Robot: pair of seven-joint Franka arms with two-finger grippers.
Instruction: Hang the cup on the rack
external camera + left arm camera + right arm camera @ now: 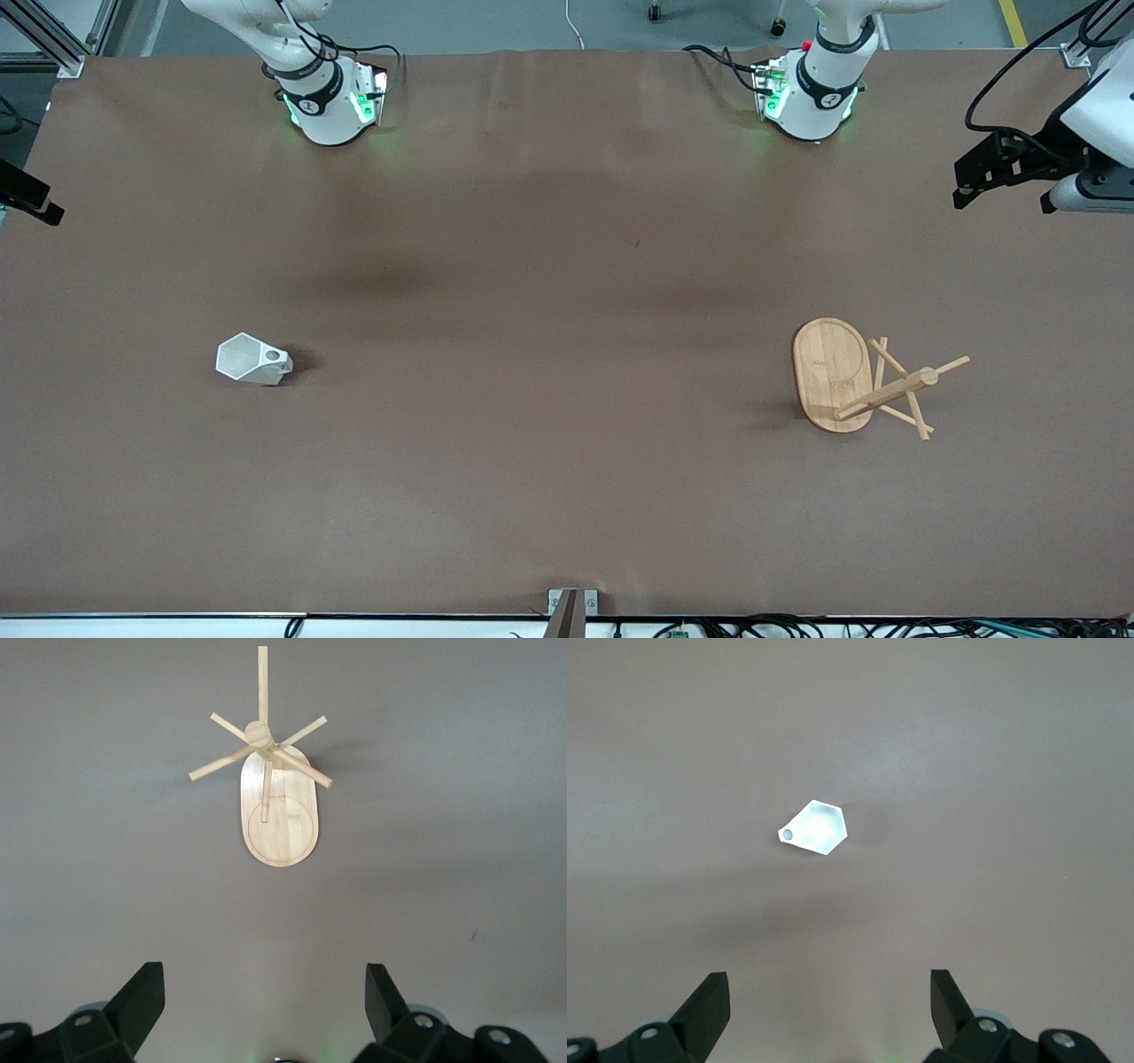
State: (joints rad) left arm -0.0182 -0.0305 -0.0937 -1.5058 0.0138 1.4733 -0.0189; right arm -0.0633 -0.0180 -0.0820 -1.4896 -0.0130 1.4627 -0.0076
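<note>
The white faceted cup [252,359] stands upright on the brown table toward the right arm's end, its holed handle pointing to the table's middle. It also shows in the right wrist view [816,827]. The bamboo rack [855,379] stands on its oval base toward the left arm's end, and shows in the left wrist view [276,797]. My left gripper [264,967] is open and empty, high over the table, away from the rack; it shows at the front view's edge [979,173]. My right gripper [829,974] is open and empty, high over the table, away from the cup.
The brown table [549,354] spreads wide between cup and rack. The two arm bases [332,106] [811,97] stand along the edge farthest from the front camera. A small metal bracket [571,602] sits at the nearest edge.
</note>
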